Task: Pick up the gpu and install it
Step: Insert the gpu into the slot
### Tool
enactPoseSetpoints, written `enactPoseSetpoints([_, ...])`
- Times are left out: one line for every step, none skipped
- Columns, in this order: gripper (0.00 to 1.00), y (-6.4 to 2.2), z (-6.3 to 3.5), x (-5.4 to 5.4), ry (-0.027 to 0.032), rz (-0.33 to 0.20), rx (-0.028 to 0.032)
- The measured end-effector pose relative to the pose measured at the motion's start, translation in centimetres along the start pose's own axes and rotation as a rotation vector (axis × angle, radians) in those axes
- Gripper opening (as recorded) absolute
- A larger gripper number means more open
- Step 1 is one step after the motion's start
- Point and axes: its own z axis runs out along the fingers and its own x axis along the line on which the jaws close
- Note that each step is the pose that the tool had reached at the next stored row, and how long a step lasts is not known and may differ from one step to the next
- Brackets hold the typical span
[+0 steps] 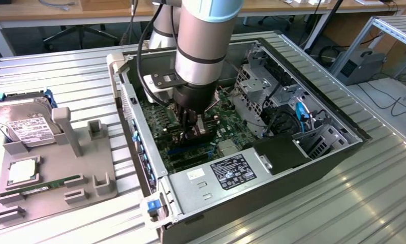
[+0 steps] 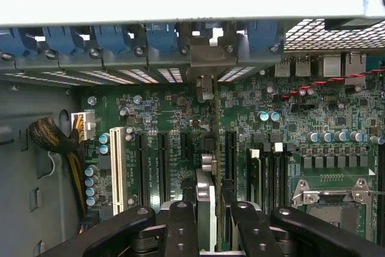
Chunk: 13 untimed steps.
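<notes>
Card edge-on: I am clamping my end effector (image 2: 207,221) on the thin green-board gpu with silver bracket (image 2: 206,209), its long axis running along the black motherboard slot (image 2: 230,157) directly beneath.

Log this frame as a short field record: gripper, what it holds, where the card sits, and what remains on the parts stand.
gripper: inside the open computer case, closed on the gpu
gpu: held edge-on between the fingers, standing over the expansion slots
motherboard: green, below the card; slots run toward the case's rear openings
gpu bracket end: reaches the rear slot opening
parts stand: beside the case on the exterior view's left
hard drive: on the stand
memory stick: lying on the stand
</notes>
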Motion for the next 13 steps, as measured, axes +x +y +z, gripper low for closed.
enactPoseSetpoints([0.27,0.0,0.05,0.0,0.0002,0.0,-0.0001])
enactPoseSetpoints([0.27,0.01,0.09,0.0,0.0001,0.0,-0.0001])
enactPoseSetpoints([0.27,0.01,0.12,0.0,0.0,0.0,0.0])
enactPoseSetpoints([0.27,0.01,0.15,0.0,0.0001,0.0,-0.0001])
enactPoseSetpoints([0.27,0.01,0.16,0.0,0.0001,0.0,-0.0001])
enactPoseSetpoints([0.27,0.01,0.16,0.0,0.0002,0.0,-0.0001])
enactPoseSetpoints([0.27,0.01,0.16,0.0,0.0001,0.0,-0.0001])
enactPoseSetpoints([0.27,0.01,0.18,0.0,-0.0001,0.0,0.0001])
enactPoseSetpoints([0.27,0.01,0.18,0.0,-0.0001,0.0,0.0001])
enactPoseSetpoints([0.27,0.01,0.18,0.0,-0.0001,0.0,0.0001])
enactPoseSetpoints([0.27,0.01,0.18,0.0,-0.0001,0.0,0.0001])
enactPoseSetpoints([0.27,0.0,0.19,-0.01,-0.0005,0.0,0.0003])
enactPoseSetpoints([0.28,0.0,0.2,-0.01,-0.0006,0.0,0.0004])
